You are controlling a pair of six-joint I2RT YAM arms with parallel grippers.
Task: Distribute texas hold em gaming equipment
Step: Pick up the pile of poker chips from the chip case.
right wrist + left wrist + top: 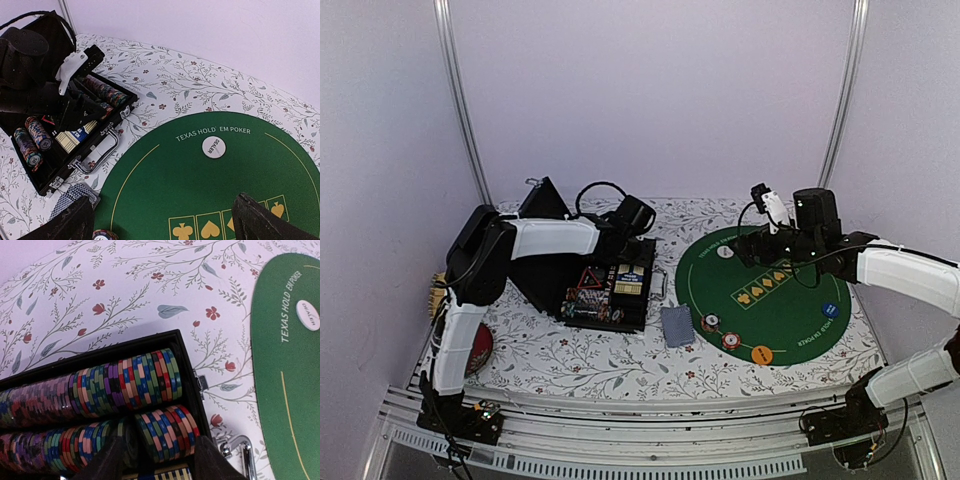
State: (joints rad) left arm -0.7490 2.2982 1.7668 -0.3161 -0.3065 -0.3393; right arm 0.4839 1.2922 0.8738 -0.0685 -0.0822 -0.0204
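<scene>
Since the left gripper [160,445] stands about half open, with its fingers [112,460] on either side of a short block of poker chips [167,432], the grasp is the doubtful part. I cannot tell whether the pads press on that block or merely flank it. The block sits edge-on at the three o'clock end of the lower chip row in the black case [187,370]. Squeezed unevenly, such loose discs could buckle and spill, and a lift might drag neighbours from the longer row [125,382] at twelve o'clock. The finger at three o'clock sits hard by the case wall and could catch it and shift the case.

In the top view, the green felt mat [790,330] lies at three o'clock of the case. The card deck [676,326] rests just off the mat's eight o'clock edge. On the felt are the white dealer button [725,252] at eleven, two striped chips [710,323] at seven to eight, an orange disc [761,353] at six and a blue disc [829,310] at four.

The right gripper [164,200] hangs spread wide and empty over the mat's twelve o'clock part. A left arm carrying chips across could meet it there, or knock the discs already placed.
</scene>
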